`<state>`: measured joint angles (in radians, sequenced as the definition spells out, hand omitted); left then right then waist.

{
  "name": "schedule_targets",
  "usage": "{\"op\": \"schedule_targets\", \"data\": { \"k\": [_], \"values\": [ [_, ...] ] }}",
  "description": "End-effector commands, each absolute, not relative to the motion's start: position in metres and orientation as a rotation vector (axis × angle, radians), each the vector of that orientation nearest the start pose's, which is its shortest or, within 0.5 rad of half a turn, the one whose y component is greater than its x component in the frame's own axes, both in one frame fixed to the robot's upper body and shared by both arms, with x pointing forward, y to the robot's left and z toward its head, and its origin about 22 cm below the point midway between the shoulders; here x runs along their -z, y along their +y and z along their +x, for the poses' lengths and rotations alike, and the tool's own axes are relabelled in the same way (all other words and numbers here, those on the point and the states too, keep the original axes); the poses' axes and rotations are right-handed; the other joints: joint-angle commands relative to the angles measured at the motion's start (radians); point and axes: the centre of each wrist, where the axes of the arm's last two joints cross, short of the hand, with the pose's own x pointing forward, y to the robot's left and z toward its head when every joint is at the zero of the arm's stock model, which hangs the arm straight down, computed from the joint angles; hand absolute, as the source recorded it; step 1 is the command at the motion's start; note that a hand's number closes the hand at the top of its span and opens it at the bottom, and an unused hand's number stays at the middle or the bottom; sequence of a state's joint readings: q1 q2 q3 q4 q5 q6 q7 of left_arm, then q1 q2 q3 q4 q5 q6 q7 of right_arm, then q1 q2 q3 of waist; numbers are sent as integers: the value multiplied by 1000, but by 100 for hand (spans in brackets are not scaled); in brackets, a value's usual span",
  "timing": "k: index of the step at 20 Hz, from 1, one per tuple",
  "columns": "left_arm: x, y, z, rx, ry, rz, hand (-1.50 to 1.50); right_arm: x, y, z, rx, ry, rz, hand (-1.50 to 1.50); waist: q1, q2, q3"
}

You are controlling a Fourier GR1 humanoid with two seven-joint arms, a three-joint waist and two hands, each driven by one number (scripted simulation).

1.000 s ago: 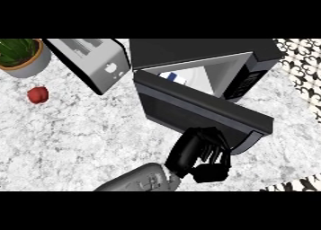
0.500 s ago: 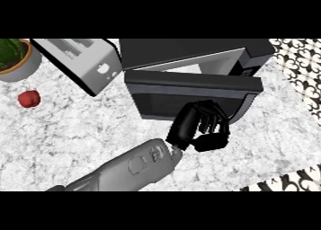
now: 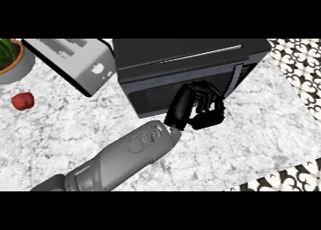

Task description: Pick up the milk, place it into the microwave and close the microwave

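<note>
black fingers (image 3: pixel 204 89) of the right hand (image 3: pixel 197 110) lie against the front of the microwave door (image 3: pixel 146 92). they are loosely bent, not clenched, and have hold of nothing. the grey forearm runs back from the hand toward the lower left, so the hand faces the door almost square on.

the relation that matters is this: the door lies directly beyond the fingertips, its long axis running crosswise to the hand's reach. the contact sits toward the door's right part, near the pale upright strip just right of the fingers. the door looks nearly flush with the body of the microwave (image 3: pixel 189 49), but is still slightly ajar.

the milk shows nowhere. no carton stands on the marble counter (image 3: pixel 256 143) on either side of the hand, so it is most likely behind the door, beyond the fingers. a straight push away from the forearm looks like what remains.

well to the hand's left lie a silver toaster (image 3: pixel 76 63) and a red apple (image 3: pixel 22 101). the left hand is out of sight.
</note>
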<state>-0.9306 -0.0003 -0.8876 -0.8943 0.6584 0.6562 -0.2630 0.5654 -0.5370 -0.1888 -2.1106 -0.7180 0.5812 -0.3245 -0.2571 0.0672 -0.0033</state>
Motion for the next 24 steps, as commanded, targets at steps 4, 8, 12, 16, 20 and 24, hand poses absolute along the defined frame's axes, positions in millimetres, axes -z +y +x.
{"op": "schedule_targets", "data": {
  "k": [4, 8, 12, 16, 20, 24],
  "values": [
    [-56, -5, 348, 303, -1745, -201, 150, -105, -356, 117, -245, -1948, 530, -150, -13, 16, 0],
    [-52, -1, 349, 215, -1706, -195, 150, -108, -353, 119, -255, -1956, 574, -150, -20, 15, 1],
    [-54, -1, 353, 201, -1735, -155, 150, -112, -354, 120, -284, -1945, 594, -150, -36, 12, 3],
    [-52, 0, 352, 171, -1790, -150, 150, -116, -353, 124, -319, -1944, 629, -150, -30, 19, 2],
    [-50, 0, 351, 148, -1800, -146, 150, -118, -352, 124, -338, -1936, 663, -150, -45, 19, 2],
    [-48, 2, 353, 137, -1808, -152, 150, -121, -352, 123, -348, -1936, 686, -150, -60, 23, 2]
  ]
}}
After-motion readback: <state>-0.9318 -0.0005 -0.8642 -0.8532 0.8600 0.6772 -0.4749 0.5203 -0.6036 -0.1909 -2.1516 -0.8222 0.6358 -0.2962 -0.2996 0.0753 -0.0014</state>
